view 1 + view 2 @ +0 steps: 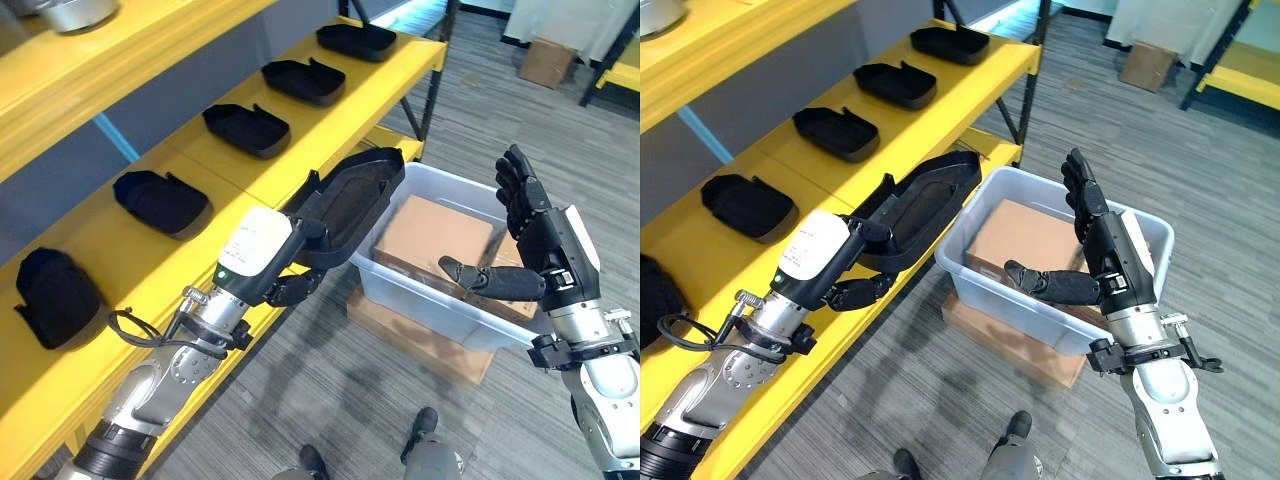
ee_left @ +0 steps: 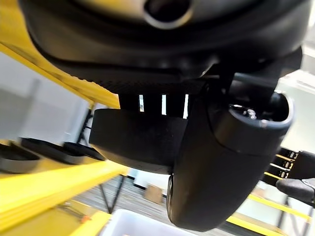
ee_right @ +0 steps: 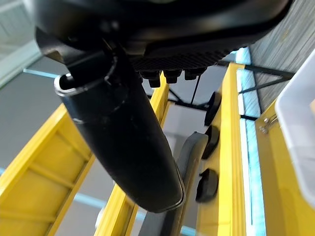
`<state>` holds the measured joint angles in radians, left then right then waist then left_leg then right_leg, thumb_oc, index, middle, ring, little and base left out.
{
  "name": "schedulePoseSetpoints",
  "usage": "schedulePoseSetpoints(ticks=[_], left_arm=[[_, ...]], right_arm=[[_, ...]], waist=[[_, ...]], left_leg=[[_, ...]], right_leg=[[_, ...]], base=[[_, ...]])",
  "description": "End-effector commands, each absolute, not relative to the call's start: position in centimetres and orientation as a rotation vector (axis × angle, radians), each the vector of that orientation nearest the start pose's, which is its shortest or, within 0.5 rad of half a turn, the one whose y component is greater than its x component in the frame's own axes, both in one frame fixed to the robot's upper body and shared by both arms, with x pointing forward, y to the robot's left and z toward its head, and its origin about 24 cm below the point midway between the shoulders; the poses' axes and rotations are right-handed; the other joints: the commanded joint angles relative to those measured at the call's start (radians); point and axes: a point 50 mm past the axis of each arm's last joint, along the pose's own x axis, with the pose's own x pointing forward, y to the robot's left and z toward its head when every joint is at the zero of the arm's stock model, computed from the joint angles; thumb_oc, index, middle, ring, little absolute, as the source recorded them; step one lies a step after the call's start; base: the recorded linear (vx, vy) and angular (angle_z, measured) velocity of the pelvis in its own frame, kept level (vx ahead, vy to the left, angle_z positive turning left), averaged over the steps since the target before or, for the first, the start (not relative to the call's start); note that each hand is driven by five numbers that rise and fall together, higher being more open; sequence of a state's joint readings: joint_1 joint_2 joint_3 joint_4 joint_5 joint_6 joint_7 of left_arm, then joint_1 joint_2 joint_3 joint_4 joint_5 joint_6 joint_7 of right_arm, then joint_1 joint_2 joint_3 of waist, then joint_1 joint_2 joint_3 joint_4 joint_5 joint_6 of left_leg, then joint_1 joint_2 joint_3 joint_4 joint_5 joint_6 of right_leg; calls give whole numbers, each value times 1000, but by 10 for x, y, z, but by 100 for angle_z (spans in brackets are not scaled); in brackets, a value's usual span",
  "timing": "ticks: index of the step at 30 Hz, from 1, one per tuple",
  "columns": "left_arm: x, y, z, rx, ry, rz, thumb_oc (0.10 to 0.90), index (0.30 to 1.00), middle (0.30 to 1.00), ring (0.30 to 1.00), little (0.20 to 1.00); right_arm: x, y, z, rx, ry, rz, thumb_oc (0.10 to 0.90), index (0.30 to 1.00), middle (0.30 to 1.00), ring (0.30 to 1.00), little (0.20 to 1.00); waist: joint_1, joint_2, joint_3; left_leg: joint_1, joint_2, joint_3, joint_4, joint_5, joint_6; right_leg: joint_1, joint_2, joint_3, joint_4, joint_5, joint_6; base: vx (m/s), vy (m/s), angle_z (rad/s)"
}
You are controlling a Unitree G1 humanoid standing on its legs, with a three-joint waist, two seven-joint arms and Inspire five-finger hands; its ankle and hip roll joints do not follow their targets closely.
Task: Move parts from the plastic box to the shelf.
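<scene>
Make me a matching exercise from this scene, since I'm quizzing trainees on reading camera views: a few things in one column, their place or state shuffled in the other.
Things:
1. left hand
2. right hand
3. cardboard box
4. row of black parts

Places or states:
A. lying inside the plastic box
B. open, fingers straight, above the plastic box
C. set out along the yellow shelf
D. shut on a long black part

Pairs: 1-D, 2-B, 3-A, 4-C
</scene>
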<state>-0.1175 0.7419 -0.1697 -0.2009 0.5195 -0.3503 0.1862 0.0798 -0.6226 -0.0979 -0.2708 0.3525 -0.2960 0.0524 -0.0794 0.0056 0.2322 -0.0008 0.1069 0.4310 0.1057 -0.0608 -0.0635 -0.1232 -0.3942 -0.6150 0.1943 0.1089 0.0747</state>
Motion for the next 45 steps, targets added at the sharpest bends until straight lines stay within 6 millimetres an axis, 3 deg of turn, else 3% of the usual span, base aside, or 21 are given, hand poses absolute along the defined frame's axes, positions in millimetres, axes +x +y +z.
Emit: schedulePoseSetpoints(ticks=[1,9,11,13,15,16,19,25,33,39,40,41,43,45], left_arm=[[230,178,212,1093,-1081,-65,400,300,300,300,300],[230,177,209,1144,-1079,-75,400,300,300,300,300],[231,176,207,1142,-1071,-83,400,300,300,300,300],[236,175,201,1111,-1040,-99,400,300,300,300,300],[241,171,195,1078,-1009,-126,400,300,300,300,300],[243,169,193,1058,-992,-143,400,300,300,300,300],[247,164,189,1031,-968,-169,400,300,300,300,300],[246,166,188,1000,-951,-164,400,300,300,300,300],[244,169,180,978,-905,-157,400,300,300,300,300],[243,171,180,986,-894,-146,400,300,300,300,300],[241,174,181,992,-898,-129,400,300,300,300,300],[241,174,193,1016,-963,-91,400,300,300,300,300],[241,174,206,1022,-1021,-55,400,300,300,300,300],[238,177,215,1010,-1056,-4,400,300,300,300,300]], right_arm=[[217,-218,197,-300,-772,168,900,1000,1000,1000,1000],[220,-214,180,-304,-697,173,900,1000,1000,1000,1000],[220,-215,180,-298,-693,169,900,1000,1000,1000,1000],[218,-218,176,-294,-677,161,900,1000,1000,1000,1000],[213,-225,173,-297,-656,146,900,1000,1000,1000,1000],[209,-230,172,-298,-645,131,900,1000,1000,1000,1000],[200,-239,171,-312,-637,88,900,1000,1000,1000,1000],[200,-243,167,-290,-628,57,900,1000,1000,1000,1000],[201,-244,157,-245,-590,37,900,1000,1000,1000,1000],[203,-241,162,-216,-620,53,900,1000,1000,1000,1000],[205,-239,168,-214,-653,64,900,1000,1000,1000,1000],[207,-237,180,-201,-708,84,900,1000,1000,1000,1000],[206,-241,186,-200,-734,57,900,1000,1000,1000,1000],[201,-241,187,-198,-747,45,900,1000,1000,1000,1000]], waist=[[-11,-46,-71],[-23,-71,-107],[-70,-77,-105],[-128,-74,-103],[-148,-74,-107],[-156,-75,-113],[-161,-82,-129],[-130,-91,-172],[-113,-72,-210],[-95,-53,-203],[-78,-42,-182],[-60,-36,-127],[-99,-36,-93],[-139,-5,-104]], left_leg=[[59,12,-18,37,-99,-13],[98,-78,-85,-102,-76,37],[113,-82,-83,-136,-49,43],[130,-74,-125,-154,-34,51],[133,-68,-154,-162,-22,52],[127,-68,-169,-165,-19,52],[106,-67,-201,-160,-12,45],[99,-35,-194,-160,9,24],[127,-1,-192,-154,12,-3],[122,29,-226,-125,22,-25],[101,46,-265,-125,48,-40],[20,40,-328,-68,74,-54],[-3,71,-278,88,25,-54],[68,162,-186,82,63,-72]], right_leg=[[115,-76,26,-103,133,177],[124,-130,59,-92,199,187],[67,-93,210,-81,205,173],[4,55,493,-66,115,140],[-17,184,649,-40,20,111],[-17,229,682,-41,-16,99],[-11,267,677,-85,-28,87],[60,263,640,-193,-9,93],[127,280,611,-231,-35,71],[149,303,588,-213,-66,42],[155,319,572,-213,-75,26],[138,315,555,-214,-64,11],[75,268,509,-174,-51,5],[22,255,476,-140,-59,9]], base=[[37,174,57],[45,151,49],[4,76,34],[44,96,59],[82,50,24],[61,-5,43],[1,-78,56],[-26,-129,42],[12,-95,8],[-21,-142,12],[-273,-306,46],[-424,-270,66],[-335,9,208],[-176,244,219]])
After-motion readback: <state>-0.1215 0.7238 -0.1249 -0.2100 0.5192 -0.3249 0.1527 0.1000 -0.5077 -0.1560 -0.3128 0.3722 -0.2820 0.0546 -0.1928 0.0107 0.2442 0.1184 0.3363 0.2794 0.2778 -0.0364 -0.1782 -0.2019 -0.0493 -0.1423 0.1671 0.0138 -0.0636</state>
